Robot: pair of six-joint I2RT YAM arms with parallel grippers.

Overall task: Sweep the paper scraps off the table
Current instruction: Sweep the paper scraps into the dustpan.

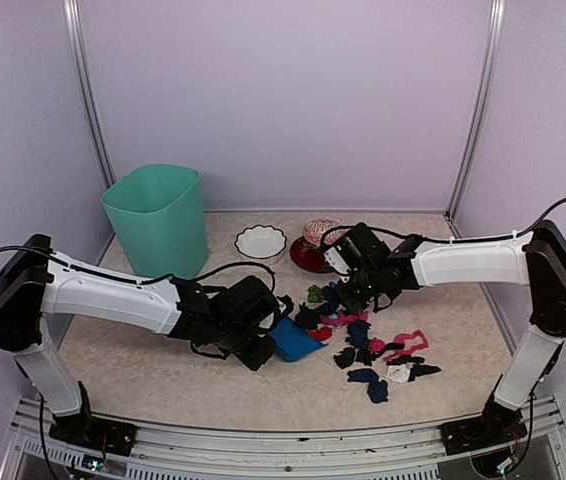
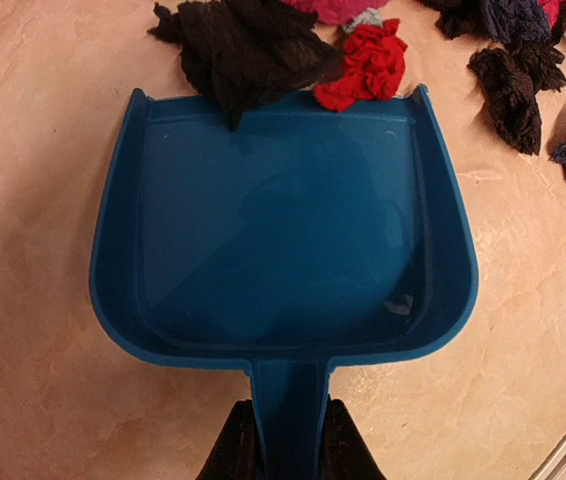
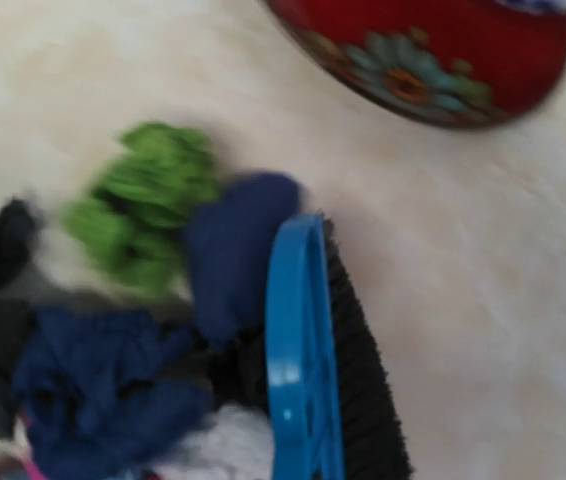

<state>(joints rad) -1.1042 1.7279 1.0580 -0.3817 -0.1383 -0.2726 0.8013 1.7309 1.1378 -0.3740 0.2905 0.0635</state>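
Note:
The paper scraps (image 1: 383, 355) lie in a loose pile right of centre on the beige table (image 1: 143, 370). My left gripper (image 1: 263, 335) is shut on the handle of the blue dustpan (image 2: 283, 240), which lies flat with its open lip against a black wad (image 2: 248, 45) and a red wad (image 2: 368, 62). The pan is empty inside. My right gripper (image 1: 351, 292) hangs over the pile's far left part and holds the blue hand brush (image 3: 308, 370), bristles down, beside a green scrap (image 3: 143, 205) and dark blue scraps (image 3: 233, 250). Its fingers are out of the wrist view, which is blurred.
A green bin (image 1: 158, 220) stands at the back left. A white bowl (image 1: 261, 242) and a red bowl (image 1: 308, 258) with a pink thing in it sit behind the pile. The red bowl (image 3: 433, 50) is just beyond the brush. The metal front rail (image 1: 283, 440) runs along the near edge.

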